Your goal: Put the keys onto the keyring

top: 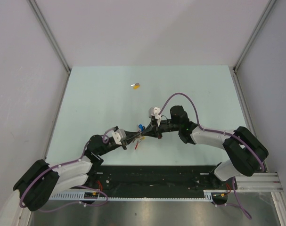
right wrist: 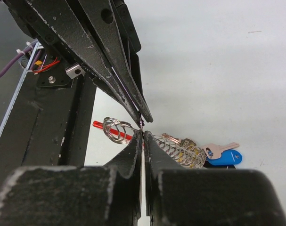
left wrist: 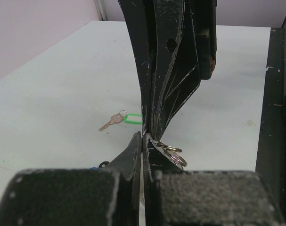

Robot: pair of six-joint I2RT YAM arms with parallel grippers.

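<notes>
From above, the two arms meet over the middle of the counter (top: 100, 103). The left gripper (top: 135, 138) and the right gripper (top: 147, 134) come nose to nose, with the keyring (top: 141, 127) bunched between their tips. The yellow-headed key (top: 136, 85) lies alone, well apart toward the far side. I cannot pick out the green one from here.

The left wrist camera shows the left gripper clenched, its fingers pressed together with no gap. Loops of thin wire ring sit just beside the tips, and the right gripper's fingers come down onto the same spot. Beyond them the green-headed key (left wrist: 118, 119) lies flat on the counter.

The right wrist camera shows the right gripper clamped too. Its tips appear to nip the ring wire exactly where the left gripper's tips reach it. A red band (right wrist: 101, 125) and a loose loop trail to one side. A springy coil of rings and the blue-headed key (right wrist: 225, 157) sag to the other side.

I'd judge all of it very light, hard and slick. The ring wire is stiff but springy, so it will want to snap shut or skid out of a pinch, and the bunch will swing. The wire itself looks like the place to hold, close beside the split. The loose keys lie flat, so the coloured plastic head looks the better purchase, leaving the hole free.
</notes>
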